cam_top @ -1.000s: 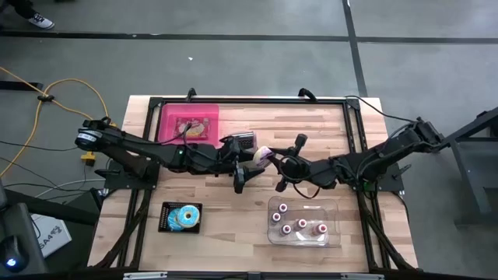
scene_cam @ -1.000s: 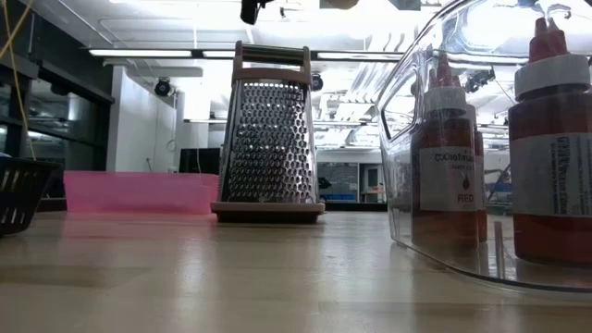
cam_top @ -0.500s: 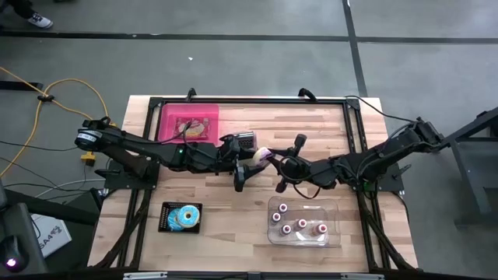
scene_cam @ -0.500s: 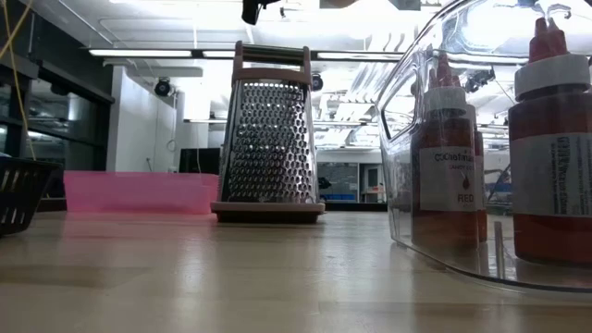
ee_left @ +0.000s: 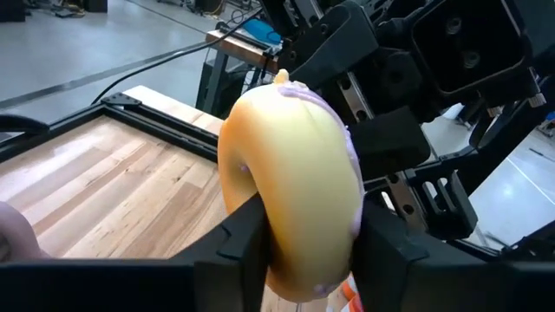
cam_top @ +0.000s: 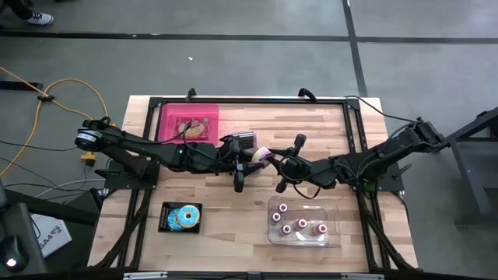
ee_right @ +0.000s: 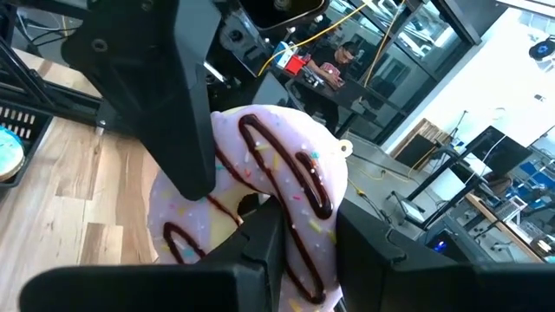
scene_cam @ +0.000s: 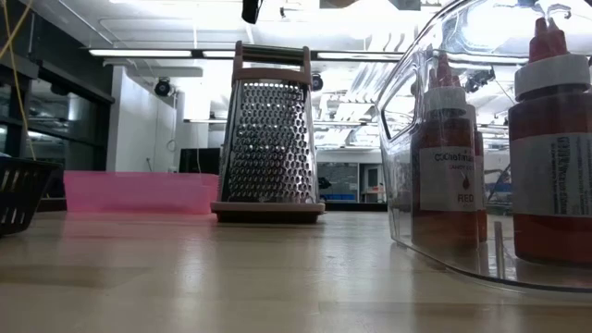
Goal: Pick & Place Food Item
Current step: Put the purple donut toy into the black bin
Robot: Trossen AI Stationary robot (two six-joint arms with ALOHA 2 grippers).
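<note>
together, left tool (ee_left: 299, 247) and right tool (ee_right: 286, 238) both clench one pink-iced donut (ee_right: 260, 191) above the table (cam_top: 311, 124).

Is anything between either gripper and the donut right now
Nothing visible. Both grippers are already on the donut above mid-table: the left gripper pinches one side and the right gripper pinches the other. The grater stands just beside them.

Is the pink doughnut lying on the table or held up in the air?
Held up: both the left tool and right tool clamp the doughnut on edge above the table.
</note>
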